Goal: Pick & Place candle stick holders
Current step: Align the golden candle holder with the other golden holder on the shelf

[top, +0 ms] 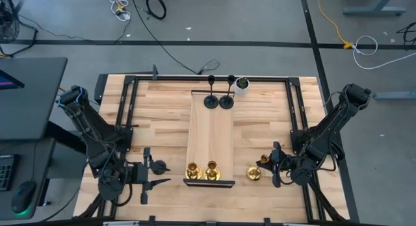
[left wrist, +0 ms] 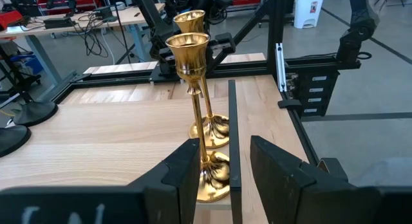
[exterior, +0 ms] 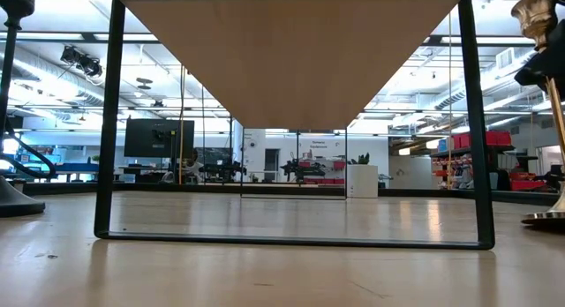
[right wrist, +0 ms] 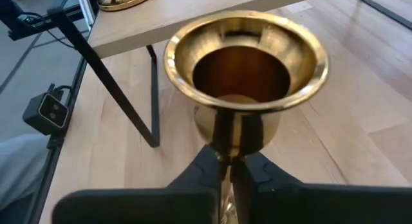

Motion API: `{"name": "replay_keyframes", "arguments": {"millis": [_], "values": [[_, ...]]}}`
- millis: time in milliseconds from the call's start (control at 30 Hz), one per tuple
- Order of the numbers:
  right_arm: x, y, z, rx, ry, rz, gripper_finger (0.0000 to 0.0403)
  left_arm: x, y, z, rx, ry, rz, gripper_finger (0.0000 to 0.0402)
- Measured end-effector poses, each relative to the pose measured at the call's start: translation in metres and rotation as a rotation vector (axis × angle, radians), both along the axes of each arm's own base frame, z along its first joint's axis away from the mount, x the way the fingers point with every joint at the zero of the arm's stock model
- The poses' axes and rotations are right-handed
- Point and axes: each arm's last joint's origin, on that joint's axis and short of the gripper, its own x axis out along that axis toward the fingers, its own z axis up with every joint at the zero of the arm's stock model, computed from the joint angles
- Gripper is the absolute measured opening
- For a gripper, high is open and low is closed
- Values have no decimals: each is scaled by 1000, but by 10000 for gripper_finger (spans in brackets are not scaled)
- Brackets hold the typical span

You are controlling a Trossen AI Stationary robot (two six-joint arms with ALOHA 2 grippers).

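A raised wooden board stands in the table's middle. Two brass holders stand by their bases at its near end and also show in the left wrist view. Two black holders stand at its far end. A third black holder stands on the table beside my left gripper, which is open and empty. A third brass holder stands right of the board. My right gripper is shut on it. My right gripper pinches the brass holder's thin stem between its two fingers, just below the cup. The fingers come slanting down from the table's right side and lie across the stem. The holder leans, and its base looks to be on the table.
A small white pot with a green plant stands at the far edge beside the black holders. The board's black frame legs stand on the table. Black rails run along the table's sides. Bare wood lies on both sides of the board.
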Motion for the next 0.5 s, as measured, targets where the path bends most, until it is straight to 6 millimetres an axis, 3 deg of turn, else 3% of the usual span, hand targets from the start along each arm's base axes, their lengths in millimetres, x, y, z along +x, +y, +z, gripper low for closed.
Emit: {"name": "replay_keyframes", "arguments": {"millis": [200, 500], "values": [[3, 5, 11, 8, 10, 42, 6, 0, 0, 0, 1, 0, 0, 138], [18, 17, 100, -143, -92, 95, 6, 0, 0, 0, 0, 0, 0, 138]]}}
